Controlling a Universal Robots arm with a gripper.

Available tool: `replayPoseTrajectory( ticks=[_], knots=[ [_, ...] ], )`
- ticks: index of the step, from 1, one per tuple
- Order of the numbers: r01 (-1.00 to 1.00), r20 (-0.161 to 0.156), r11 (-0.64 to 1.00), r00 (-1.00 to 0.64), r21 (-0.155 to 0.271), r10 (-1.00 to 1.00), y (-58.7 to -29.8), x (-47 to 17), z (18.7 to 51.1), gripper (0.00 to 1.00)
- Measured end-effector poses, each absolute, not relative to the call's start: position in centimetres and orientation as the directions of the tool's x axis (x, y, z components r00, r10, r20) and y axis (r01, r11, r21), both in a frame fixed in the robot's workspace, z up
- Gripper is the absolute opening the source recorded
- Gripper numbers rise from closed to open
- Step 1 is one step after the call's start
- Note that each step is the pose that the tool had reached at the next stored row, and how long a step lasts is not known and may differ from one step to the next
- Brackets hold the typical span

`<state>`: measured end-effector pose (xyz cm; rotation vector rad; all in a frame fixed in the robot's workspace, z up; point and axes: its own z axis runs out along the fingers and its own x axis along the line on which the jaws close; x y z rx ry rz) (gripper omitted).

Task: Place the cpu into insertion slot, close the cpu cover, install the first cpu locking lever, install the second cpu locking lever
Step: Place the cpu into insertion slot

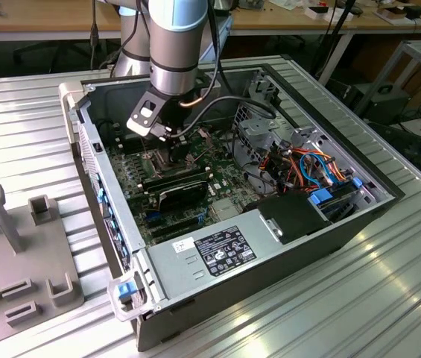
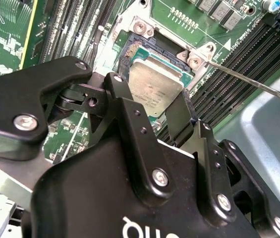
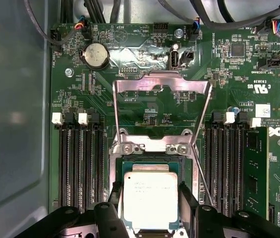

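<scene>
The cpu (image 3: pixel 150 197), a silver-grey square chip with a tan-green rim, sits between the two black fingers (image 3: pixel 188 201) of my gripper (image 3: pixel 152 206), which is shut on its opposite edges. It hangs directly over the insertion slot (image 3: pixel 130 166), slightly tilted in the second wrist view, where the cpu (image 2: pixel 154 87) covers most of the insertion slot (image 2: pixel 132 49). The cpu cover (image 3: pixel 162 84) is flipped back and open beyond the socket hinge. A thin locking lever (image 2: pixel 253 84) sticks out free beside the socket. In the exterior view my gripper (image 1: pixel 162 143) reaches down into the computer case.
Long black memory slots (image 3: pixel 80 163) flank the socket on both sides. A round coin battery (image 3: pixel 96 54) and cables lie beyond the cover. The open case wall (image 1: pixel 91 149), drive cage (image 1: pixel 270 127) and power supply (image 1: pixel 217 250) surround the motherboard. A grey fixture (image 1: pixel 16 246) stands outside the case.
</scene>
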<state>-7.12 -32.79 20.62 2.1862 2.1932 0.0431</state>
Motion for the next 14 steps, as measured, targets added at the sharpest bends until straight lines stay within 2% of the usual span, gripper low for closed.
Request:
replayPoseTrajectory(
  ticks=[14],
  knots=[
    [0.999, -0.012, 0.004, -0.003, 0.051, 1.000, -32.99, -7.13, 20.30, 0.54]
  ],
)
